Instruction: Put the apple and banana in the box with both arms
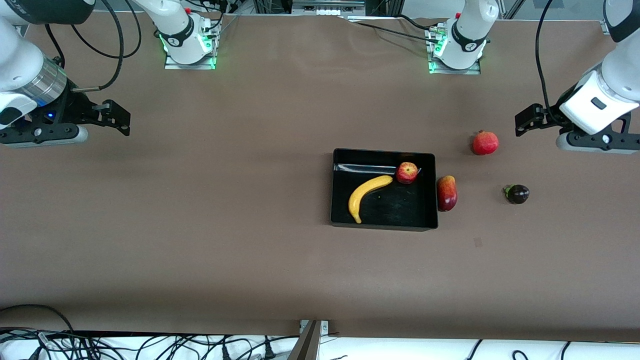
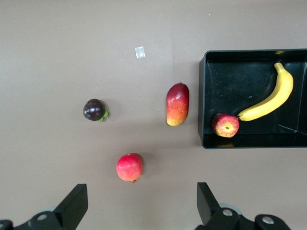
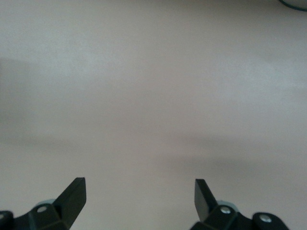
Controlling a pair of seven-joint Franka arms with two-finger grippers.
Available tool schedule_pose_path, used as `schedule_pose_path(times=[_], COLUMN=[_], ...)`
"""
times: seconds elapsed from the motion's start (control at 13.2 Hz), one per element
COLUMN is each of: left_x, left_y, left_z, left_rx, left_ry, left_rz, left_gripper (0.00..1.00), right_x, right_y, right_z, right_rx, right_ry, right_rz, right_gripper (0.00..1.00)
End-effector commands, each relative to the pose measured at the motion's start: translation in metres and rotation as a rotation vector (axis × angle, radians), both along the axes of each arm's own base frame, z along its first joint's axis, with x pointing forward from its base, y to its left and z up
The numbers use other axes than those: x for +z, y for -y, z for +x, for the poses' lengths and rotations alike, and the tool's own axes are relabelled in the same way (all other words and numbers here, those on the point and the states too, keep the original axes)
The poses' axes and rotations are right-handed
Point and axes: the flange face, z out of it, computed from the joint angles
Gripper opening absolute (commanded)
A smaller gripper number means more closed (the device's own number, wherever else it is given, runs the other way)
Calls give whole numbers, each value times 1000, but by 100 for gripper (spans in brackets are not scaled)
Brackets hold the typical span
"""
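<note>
Black box (image 1: 383, 224) held both the banana (image 1: 367, 194) and the apple (image 1: 407, 172), touching. Left hand (image 1: 525, 121) and right hand (image 1: 119, 118) hung spread and empty over the tabletop (image 1: 200, 225). Placement judged done; nothing remained but parking.

high front view, downward wrist views — shared box (image 1: 383, 223)

Yellow banana (image 1: 368, 195) and red-yellow apple (image 1: 407, 172) in glossy black box (image 1: 382, 226).
</note>
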Motion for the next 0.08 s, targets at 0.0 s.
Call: schedule_pose_path(times=[0.0], left_x=[-1], left_y=[1], left_z=[-8], left_rx=[-8], left_ry=[17], left_rz=[-20], left_gripper=[100], right_x=[4], right_y=[0], right_z=[2], right_rx=[-7], right_ry=[3], right_rz=[14], right_gripper=[100])
